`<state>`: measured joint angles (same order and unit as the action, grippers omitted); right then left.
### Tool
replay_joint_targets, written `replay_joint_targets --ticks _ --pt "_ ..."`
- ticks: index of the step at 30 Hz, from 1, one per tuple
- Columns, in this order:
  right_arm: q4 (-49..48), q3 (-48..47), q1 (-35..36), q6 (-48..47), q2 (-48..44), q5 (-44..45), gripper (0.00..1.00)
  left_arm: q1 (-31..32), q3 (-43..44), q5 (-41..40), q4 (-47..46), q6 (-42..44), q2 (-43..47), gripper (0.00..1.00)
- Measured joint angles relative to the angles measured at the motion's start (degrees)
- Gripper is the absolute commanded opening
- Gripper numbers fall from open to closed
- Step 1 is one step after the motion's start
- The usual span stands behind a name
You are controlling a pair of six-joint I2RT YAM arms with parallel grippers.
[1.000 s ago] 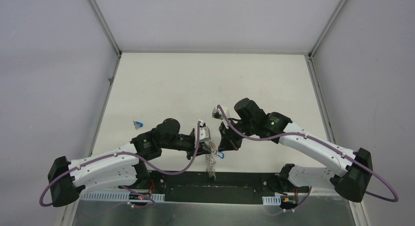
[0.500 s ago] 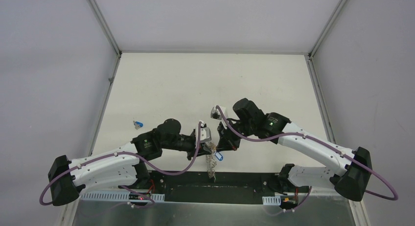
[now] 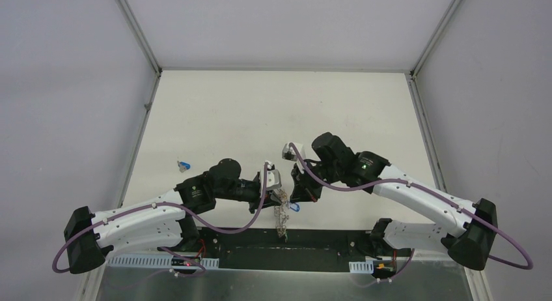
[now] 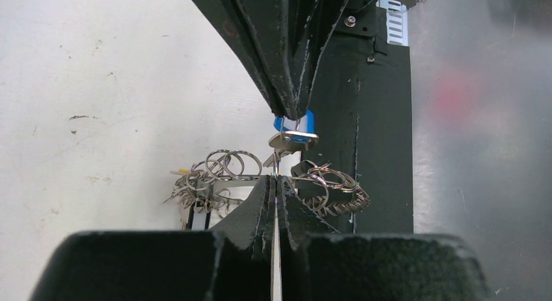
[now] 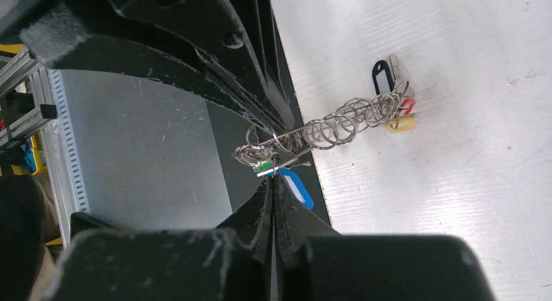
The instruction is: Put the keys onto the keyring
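mid-threading: left jaws pinch the keyring (image 5: 329,133), right jaws pinch the blue-tagged key (image 4: 296,135) just beyond them, which likely next needs feeding onto a loop.

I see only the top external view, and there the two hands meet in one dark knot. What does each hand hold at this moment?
Observer: In the left wrist view the left hand is shut on the keyring. Wire loops show on both sides of its fingers.
Operator: And the right one?
Observer: The right hand is shut on a blue-tagged key. The metal end of the key is close to the ring, just beside the left hand's grip. I cannot tell if it touches.
Operator: Are other keys at the ring?
Observer: The right wrist view shows a black tag, a red tag and a yellow tag bunched at the ring's far end.
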<state>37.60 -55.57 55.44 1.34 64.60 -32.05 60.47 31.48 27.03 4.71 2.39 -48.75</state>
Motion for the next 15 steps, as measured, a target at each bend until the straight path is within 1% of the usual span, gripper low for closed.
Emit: replay_joint_targets --ticks 15 --pt "-0.1 0.0 2.0 0.0 1.8 -1.4 0.0 0.4 0.0 -0.1 0.0 0.0 0.0 0.0"
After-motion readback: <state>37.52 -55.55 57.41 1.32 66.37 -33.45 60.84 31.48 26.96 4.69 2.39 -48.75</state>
